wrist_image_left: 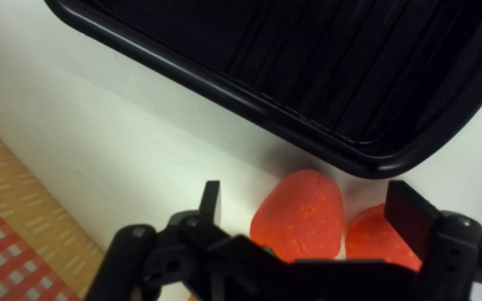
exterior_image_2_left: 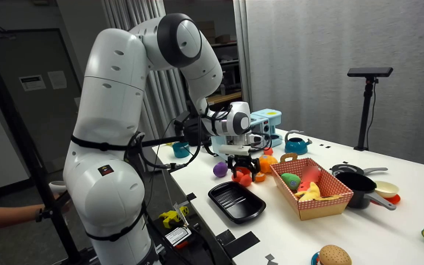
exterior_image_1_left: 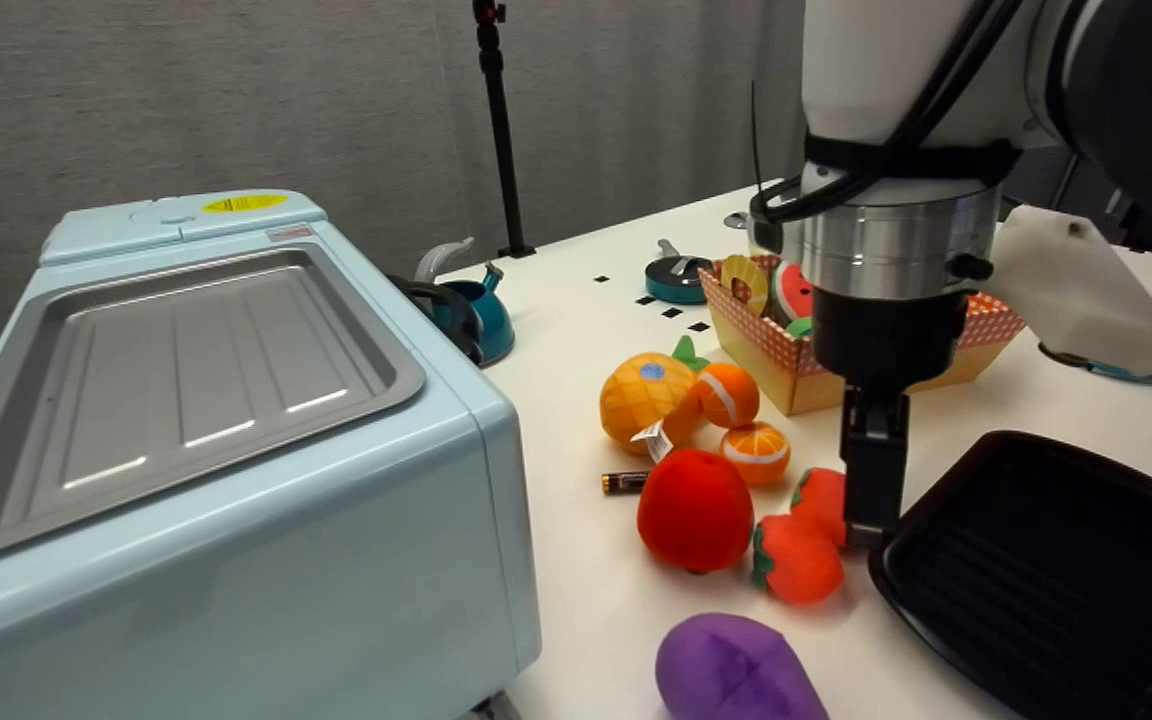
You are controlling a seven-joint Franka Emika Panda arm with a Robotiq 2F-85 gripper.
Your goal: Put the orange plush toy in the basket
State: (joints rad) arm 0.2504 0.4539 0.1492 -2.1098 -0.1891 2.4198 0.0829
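Two alike orange-red plush toys with yellow specks lie side by side; the orange plush toy is one of them. In the wrist view one orange-red toy (wrist_image_left: 301,221) lies between the finger pads, with gaps on both sides. The second orange-red toy (wrist_image_left: 370,238) is partly behind the right finger. Both toys also show in an exterior view, nearer (exterior_image_1_left: 801,565) and farther (exterior_image_1_left: 818,500). My gripper (wrist_image_left: 303,188) is open just over them, holding nothing; it points down in both exterior views (exterior_image_1_left: 871,535) (exterior_image_2_left: 244,177). The basket (exterior_image_2_left: 324,211) also shows in the wrist view (wrist_image_left: 11,259).
A black tray (wrist_image_left: 207,90) lies right beside the toys. A red plush ball (exterior_image_1_left: 694,512), an orange fruit cluster (exterior_image_1_left: 646,405) and a purple plush (exterior_image_1_left: 736,670) lie close by. A light-blue appliance (exterior_image_1_left: 286,540) stands beyond them. The basket holds several toys, including a green one (exterior_image_2_left: 290,180).
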